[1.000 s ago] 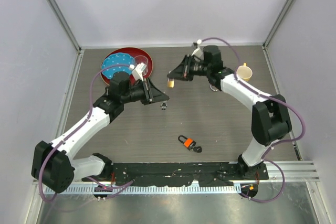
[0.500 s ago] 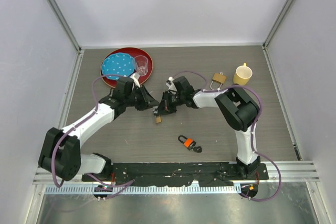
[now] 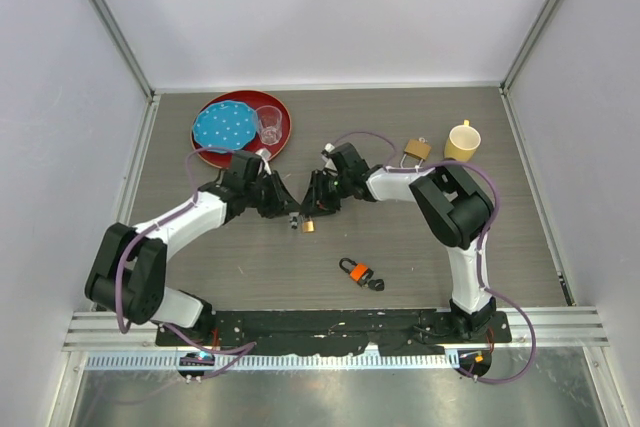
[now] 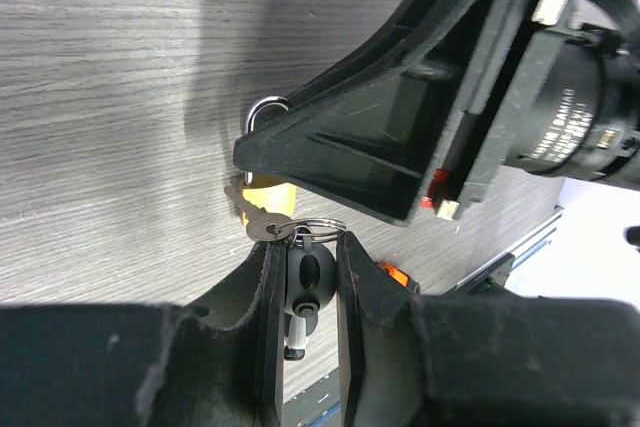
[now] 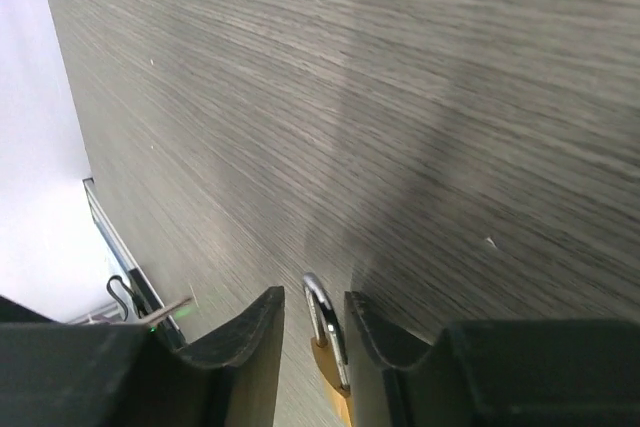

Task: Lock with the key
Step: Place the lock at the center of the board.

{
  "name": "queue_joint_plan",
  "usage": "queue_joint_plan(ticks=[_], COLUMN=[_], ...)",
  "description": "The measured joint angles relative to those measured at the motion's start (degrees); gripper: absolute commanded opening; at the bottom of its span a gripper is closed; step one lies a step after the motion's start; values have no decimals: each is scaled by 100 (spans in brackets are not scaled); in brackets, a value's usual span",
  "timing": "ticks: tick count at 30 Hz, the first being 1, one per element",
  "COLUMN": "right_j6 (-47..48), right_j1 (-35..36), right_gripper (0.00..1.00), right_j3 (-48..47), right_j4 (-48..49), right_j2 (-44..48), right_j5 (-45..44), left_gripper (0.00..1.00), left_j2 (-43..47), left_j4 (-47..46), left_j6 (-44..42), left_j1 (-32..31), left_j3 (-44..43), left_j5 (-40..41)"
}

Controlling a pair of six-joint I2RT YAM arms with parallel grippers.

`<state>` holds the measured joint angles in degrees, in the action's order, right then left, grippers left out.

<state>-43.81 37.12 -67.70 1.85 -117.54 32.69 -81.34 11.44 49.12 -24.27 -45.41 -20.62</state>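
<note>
Tabletop (image 3: 250, 267): only L wrist cam shows key (image 4: 262, 227) gripped.

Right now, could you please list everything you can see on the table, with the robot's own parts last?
small padlock: one, brass, table centre, between both grippers
key bunch: one, black and silver, in the left gripper
large padlock: one, brass, far right, beside the cup
cup: one, yellow, far right
orange padlock: one, orange and black, near centre
plate: one, red, far left
dotted disc: one, blue, on the plate
glass: one, clear, on the plate
left gripper: black, shut on the key bunch
right gripper: black, jaws apart astride the small padlock
</note>
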Motion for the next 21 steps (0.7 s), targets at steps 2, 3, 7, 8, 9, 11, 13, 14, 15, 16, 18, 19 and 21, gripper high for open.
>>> queue_joint_plan(ticks=[2, 3, 7, 8, 9, 11, 13, 14, 15, 16, 18, 19, 21], right_j6=[31, 37, 83, 98, 116, 151, 179, 195, 203, 212, 256, 275, 321], right_j1=[0, 0, 7, 7, 4, 4, 4, 4, 2, 0, -7, -11, -11], right_gripper=[43, 45, 48, 48, 48, 48, 48, 49, 49, 49, 49, 49, 50], right_j3=[-83, -111, -199, -216, -227, -267, -310, -323, -330, -337, -341, -343, -343], right_j4=[-96, -149, -352, -417, -459, -570, -686, -745, -782, -826, -925, -957, -1051], right_j2=[7, 7, 63, 81, 92, 109, 122, 131, 142, 157, 181, 195, 225], right_j5=[-72, -96, -254, -297, -332, -413, -481, -516, -542, -568, -610, -621, -656], left_gripper=[0, 0, 0, 0, 0, 0, 0, 0, 0, 0, 0, 0, 5], left_j2=[-90, -142, -256, -269, -284, -332, -417, -503, -579, -678, -870, -957, -1126], left_j4=[4, 9, 17, 15, 15, -2, -61, -109, -146, -201, -258, -282, -332], left_j6=[-39, -61, -153, -162, -166, -166, -166, -166, -166, -168, -184, -188, -177], left_j1=[0, 0, 0, 0, 0, 0, 2, 2, 2, 2, 2, 2, 2], left_j3=[0, 0, 37, 55, 70, 92, 116, 125, 127, 127, 127, 127, 111], left_j5=[4, 7, 35, 52, 72, 116, 136, 140, 140, 140, 138, 138, 94])
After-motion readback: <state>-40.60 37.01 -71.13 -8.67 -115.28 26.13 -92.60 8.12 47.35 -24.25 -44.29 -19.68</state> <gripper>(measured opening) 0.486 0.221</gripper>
